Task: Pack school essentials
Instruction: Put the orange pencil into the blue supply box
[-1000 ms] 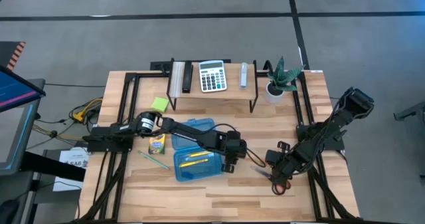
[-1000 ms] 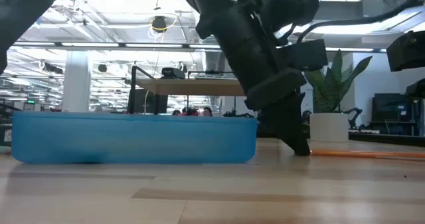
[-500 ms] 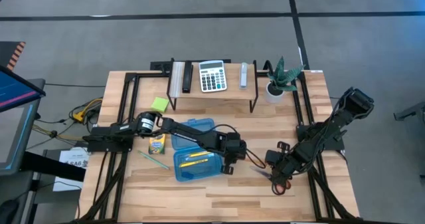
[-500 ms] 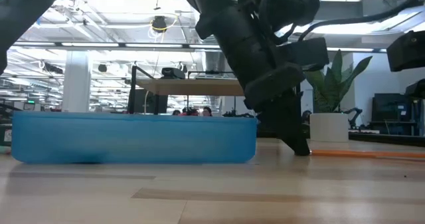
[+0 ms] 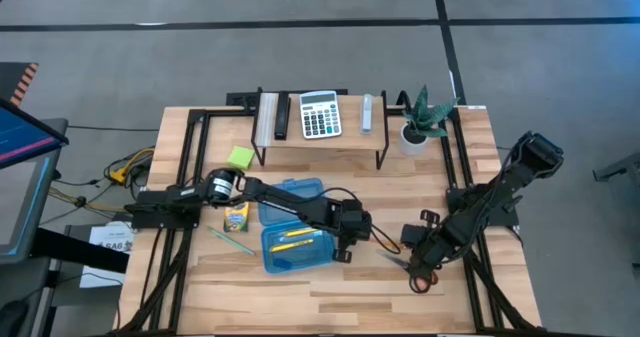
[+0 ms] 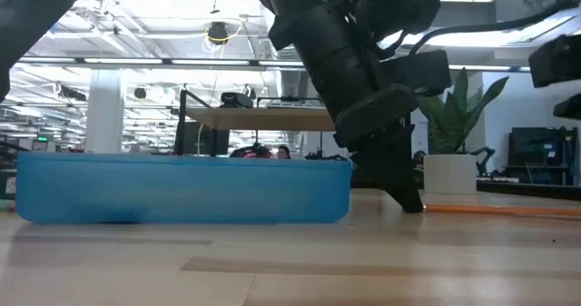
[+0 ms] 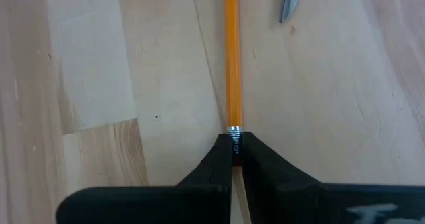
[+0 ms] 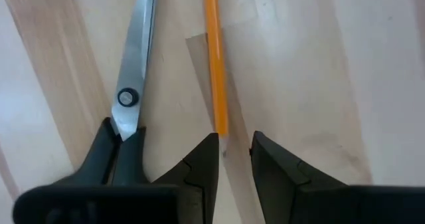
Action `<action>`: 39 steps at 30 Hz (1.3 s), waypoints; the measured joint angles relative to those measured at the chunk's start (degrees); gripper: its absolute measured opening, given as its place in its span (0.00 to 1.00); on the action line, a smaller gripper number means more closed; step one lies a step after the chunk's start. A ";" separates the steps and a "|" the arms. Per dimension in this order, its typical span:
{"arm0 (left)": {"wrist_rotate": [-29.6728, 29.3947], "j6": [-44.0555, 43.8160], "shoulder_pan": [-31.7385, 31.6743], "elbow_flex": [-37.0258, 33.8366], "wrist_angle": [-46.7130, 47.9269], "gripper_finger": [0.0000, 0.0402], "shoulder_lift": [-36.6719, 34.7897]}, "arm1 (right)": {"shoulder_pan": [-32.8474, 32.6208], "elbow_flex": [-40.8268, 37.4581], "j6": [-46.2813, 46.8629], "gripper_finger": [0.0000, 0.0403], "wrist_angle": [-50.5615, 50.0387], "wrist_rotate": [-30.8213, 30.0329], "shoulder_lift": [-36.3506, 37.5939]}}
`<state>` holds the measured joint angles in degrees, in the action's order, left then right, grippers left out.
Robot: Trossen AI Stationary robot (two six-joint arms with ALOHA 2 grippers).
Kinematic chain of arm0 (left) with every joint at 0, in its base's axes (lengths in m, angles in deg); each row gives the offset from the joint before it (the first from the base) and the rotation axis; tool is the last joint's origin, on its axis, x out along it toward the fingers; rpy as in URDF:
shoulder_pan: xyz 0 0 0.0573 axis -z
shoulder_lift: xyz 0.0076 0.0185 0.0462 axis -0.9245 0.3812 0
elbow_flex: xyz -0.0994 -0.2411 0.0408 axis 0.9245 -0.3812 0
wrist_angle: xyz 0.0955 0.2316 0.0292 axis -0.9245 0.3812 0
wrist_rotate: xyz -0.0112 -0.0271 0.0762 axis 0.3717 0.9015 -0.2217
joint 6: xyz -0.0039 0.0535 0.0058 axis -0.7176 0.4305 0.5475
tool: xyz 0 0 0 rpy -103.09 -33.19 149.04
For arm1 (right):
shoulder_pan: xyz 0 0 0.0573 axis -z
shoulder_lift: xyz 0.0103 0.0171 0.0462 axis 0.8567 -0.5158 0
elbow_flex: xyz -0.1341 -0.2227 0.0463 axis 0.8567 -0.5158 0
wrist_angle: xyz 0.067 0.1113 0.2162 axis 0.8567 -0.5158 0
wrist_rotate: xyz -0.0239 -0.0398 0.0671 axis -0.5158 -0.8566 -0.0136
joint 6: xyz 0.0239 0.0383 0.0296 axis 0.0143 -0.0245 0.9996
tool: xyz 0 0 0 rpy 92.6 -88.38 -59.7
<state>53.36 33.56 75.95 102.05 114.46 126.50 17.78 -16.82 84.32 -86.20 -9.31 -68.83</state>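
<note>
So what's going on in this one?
Two arms are packing school supplies into a blue box on the table. The left gripper, just right of the box, is shut on the eraser end of an orange pencil that lies flat on the wood. The right gripper sits low over the pencil's other end, beside the scissors, not gripping either. Pencils already lie in the box.

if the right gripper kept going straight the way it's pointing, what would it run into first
Most likely the orange pencil. In the right wrist view it lies just ahead of the right gripper, slightly off the finger gap, with the scissors alongside. Whether it would hit the tabletop first is unclear.
</note>
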 joint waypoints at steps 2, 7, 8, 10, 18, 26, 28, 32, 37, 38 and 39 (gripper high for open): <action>-0.11 0.00 0.02 1.44 1.31 0.00 0.17 | -0.19 1.24 -0.08 0.27 -1.88 -0.98 0.00; -2.90 0.77 0.84 6.17 7.58 0.00 0.71 | -0.98 3.30 -0.23 0.27 -4.75 -2.64 0.02; -3.84 1.05 1.06 7.19 8.61 0.00 0.71 | -1.26 3.52 -0.23 0.27 -5.11 -2.84 0.02; -5.38 1.12 1.34 8.84 10.38 0.00 0.62 | -1.67 3.79 0.04 0.27 -5.89 -3.15 0.02; -6.34 1.09 2.56 12.97 18.06 0.00 0.52 | -2.32 3.80 0.25 0.27 -6.07 -4.43 0.02; -8.80 -0.39 5.68 16.48 27.88 0.00 0.34 | -2.32 3.80 0.31 0.27 -6.05 -7.24 0.02; -9.33 -1.40 6.47 16.48 30.51 0.00 -0.19 | -2.32 3.80 0.40 0.27 -6.03 -7.42 0.02; -10.51 -2.69 7.92 16.48 32.84 0.00 -2.24 | -2.34 3.80 0.38 0.27 -5.61 -7.46 0.02; -13.21 -4.93 10.00 16.32 35.15 0.00 -6.59 | -2.36 3.80 0.38 0.27 -5.52 -8.68 0.02; -14.27 -5.65 10.38 15.77 35.63 0.00 -7.77 | -2.36 3.80 0.36 0.27 -5.44 -8.86 0.02; -15.38 -6.69 10.80 15.07 36.69 0.00 -8.94 | -2.36 3.80 0.38 0.27 -5.33 -8.93 0.02</action>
<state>37.98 26.87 86.76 117.12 151.14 117.56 15.42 -13.03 84.70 -91.53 -18.24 -68.81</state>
